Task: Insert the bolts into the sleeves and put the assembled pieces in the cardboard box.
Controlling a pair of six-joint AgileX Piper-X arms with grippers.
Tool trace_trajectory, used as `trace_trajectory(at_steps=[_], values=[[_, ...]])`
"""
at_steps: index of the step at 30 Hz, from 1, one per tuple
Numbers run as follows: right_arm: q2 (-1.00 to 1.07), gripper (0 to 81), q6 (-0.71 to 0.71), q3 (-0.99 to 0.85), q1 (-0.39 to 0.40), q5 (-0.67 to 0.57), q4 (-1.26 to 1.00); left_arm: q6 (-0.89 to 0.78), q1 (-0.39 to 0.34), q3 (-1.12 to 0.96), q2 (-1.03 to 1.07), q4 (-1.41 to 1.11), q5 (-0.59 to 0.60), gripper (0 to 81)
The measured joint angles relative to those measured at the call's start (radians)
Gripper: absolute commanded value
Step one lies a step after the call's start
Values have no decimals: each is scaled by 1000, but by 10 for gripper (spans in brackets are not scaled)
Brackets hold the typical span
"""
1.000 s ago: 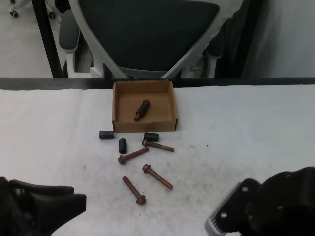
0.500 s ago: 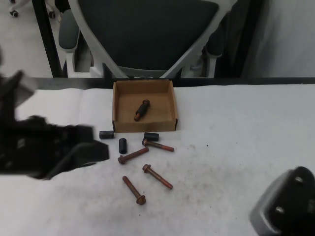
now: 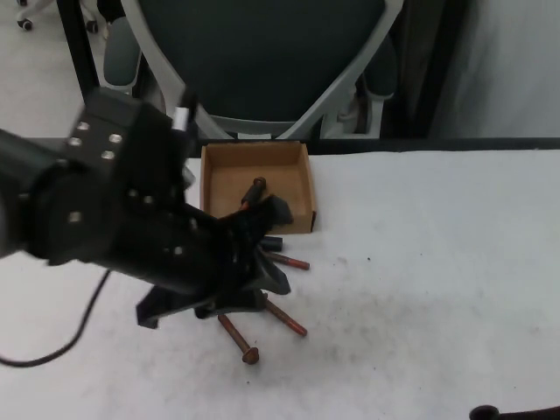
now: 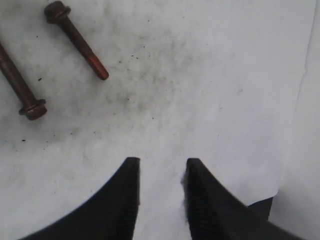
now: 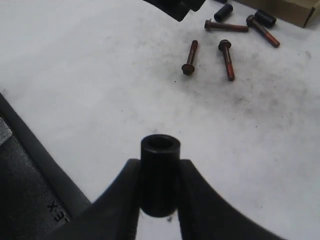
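White bench (image 3: 437, 262) carries the cardboard box (image 3: 302, 175), with 1 assembled piece (image 3: 255, 188) inside. 4 bolts (image 5: 190, 57) and 3 loose sleeves (image 5: 223, 11) lie before it. Right fingers (image 5: 125, 197) clamp a black sleeve (image 5: 160, 175) upright. Left fingers (image 4: 127, 200) hang apart and empty near the bolts. Most of the work remains.

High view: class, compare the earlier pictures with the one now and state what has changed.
The left hand swung in from the near left corner to hang over the loose bolts in front of the cardboard box, hiding some. The right arm drew back off the near right edge. Visible bolts, box and the assembled piece stayed put.
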Motion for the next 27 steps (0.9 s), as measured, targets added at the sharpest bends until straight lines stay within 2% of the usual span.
trace_trajectory(at_steps=[9,15,18,23,27], values=[[-2,3,0,2,0,0,26,-56,0,-113,141,-16,-37,275],[-2,3,0,2,0,0,26,-56,0,-127,195,-150,-16,275],[-2,3,0,2,0,-5,26,-61,0,-129,202,-274,-103,275],[-2,3,3,2,0,-13,26,-156,13,-132,211,-365,-168,275],[-2,3,6,2,0,-22,26,-231,22,-132,238,-311,-137,275]])
